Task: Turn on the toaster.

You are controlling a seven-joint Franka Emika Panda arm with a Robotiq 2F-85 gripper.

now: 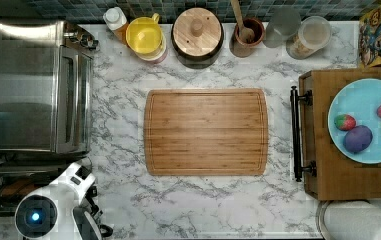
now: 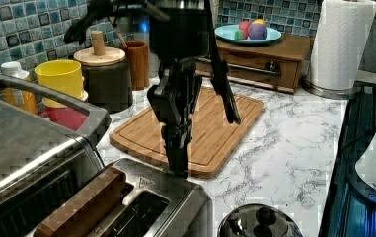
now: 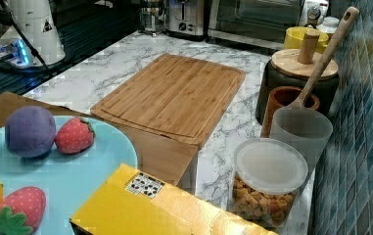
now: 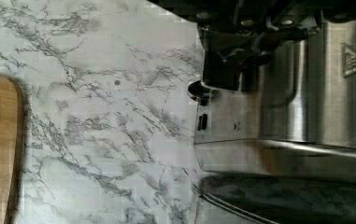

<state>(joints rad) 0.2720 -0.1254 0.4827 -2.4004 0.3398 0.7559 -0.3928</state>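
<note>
Left view shows the gripper pointing straight down with its tip at the end edge of the toaster, which sits directly beneath it beside the toaster oven; the fingers are nearly closed and hold nothing.

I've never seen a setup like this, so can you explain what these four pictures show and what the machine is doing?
This is one robot arm working in a kitchen, filmed by four cameras at once. The top view looks straight down on the marble counter; the left and right views look across it from opposite ends; the wrist view rides on the arm. In the left view the black gripper reaches down to the end of the toaster, beside the bigger toaster oven. A cutting board lies mid-counter, and a blue plate holds toy fruit. The gripper's jaws aren't gripping anything.
</note>
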